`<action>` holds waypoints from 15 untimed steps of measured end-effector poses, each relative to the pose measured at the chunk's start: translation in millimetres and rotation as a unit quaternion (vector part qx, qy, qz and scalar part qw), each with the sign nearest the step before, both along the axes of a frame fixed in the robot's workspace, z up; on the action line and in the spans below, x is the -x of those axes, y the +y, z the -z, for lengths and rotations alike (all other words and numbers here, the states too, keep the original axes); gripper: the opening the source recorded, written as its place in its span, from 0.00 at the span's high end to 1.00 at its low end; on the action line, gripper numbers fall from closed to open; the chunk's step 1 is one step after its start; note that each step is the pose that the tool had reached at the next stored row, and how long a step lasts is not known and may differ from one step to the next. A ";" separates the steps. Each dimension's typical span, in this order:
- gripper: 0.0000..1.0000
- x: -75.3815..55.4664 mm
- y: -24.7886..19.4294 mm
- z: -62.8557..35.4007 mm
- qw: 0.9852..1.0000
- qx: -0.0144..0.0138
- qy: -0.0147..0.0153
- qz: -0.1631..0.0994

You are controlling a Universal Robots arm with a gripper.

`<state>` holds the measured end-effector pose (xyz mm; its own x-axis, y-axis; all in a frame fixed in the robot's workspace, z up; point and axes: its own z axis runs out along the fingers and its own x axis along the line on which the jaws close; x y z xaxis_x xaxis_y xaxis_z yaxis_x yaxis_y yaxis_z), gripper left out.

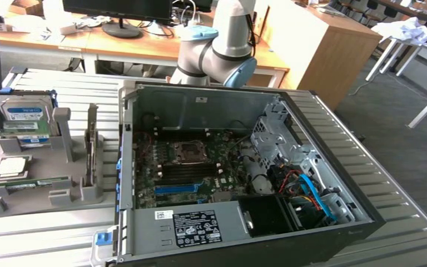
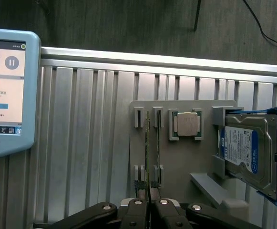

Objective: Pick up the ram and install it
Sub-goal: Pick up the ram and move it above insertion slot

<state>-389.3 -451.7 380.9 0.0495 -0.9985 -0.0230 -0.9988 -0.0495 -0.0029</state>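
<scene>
- Over the grey holder [image 2: 186,162], on the exterior view's left of the open computer case [image 1: 273,167]: hovers low with the gripper [image 2: 150,204] at the near end of the ram [image 2: 148,143].
- Finds the ram held on edge above the holder, lifted out of its narrow slots, beside the processor chip [image 2: 186,124] and well short of the hard drive [image 2: 245,152].
- Presses both pads together on the ram's thin edge, as far as can be judged; shows no gap beyond the stick's own thickness.
- Counts as early in the task: grip apparently made, pick-up done, install not begun.
- Leaves the dark memory slots [image 1: 187,173] on the motherboard inside the case apparently unfilled.
- Bends the arm [image 1: 224,53] at a grey-and-blue joint behind the case, with one link rising out of the exterior view's top edge.
- Hangs the dark gripper end at the exterior view's left edge, pointing down toward the holder and the ribbed metal table [image 2: 81,143].
</scene>
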 end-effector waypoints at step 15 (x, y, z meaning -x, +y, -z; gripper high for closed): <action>0.88 0.0 0.0 -6.6 1.000 0.000 0.000 0.000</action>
<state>-389.3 -451.7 387.6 0.0495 -0.9985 -0.0231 -0.9988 -0.0494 -0.0029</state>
